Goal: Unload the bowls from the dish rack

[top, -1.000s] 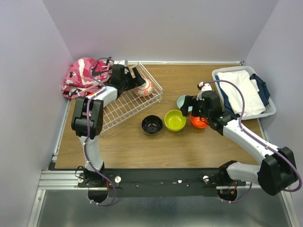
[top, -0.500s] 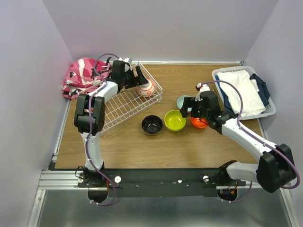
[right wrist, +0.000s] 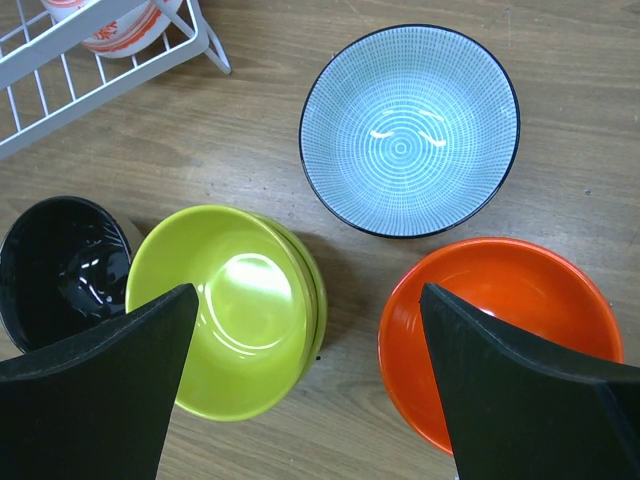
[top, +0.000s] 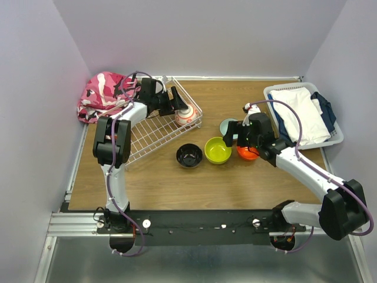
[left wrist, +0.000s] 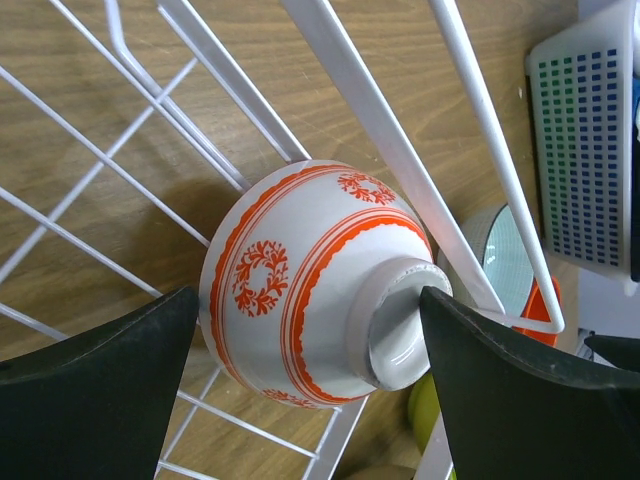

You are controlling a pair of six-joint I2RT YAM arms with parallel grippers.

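Judging by how things lie, the unloading is nearly done: only one white bowl with a red pattern point(left wrist: 300, 290) is left in the dish rack point(top: 150, 132), tipped on its side in the rack's far right corner. The left arm's jaws are spread on either side of it, not yet pinching. On the tabletop point(top: 177, 183) right of the rack sit one black bowl point(top: 189, 155), what looks like two stacked green bowls point(top: 218, 150), one orange bowl point(top: 247, 153) and one teal bowl point(right wrist: 410, 130), under the right arm's spread, empty jaws.

White arms point(top: 306, 171), black joints point(top: 111, 144) — purple cables point(top: 296, 131) looped alongside.
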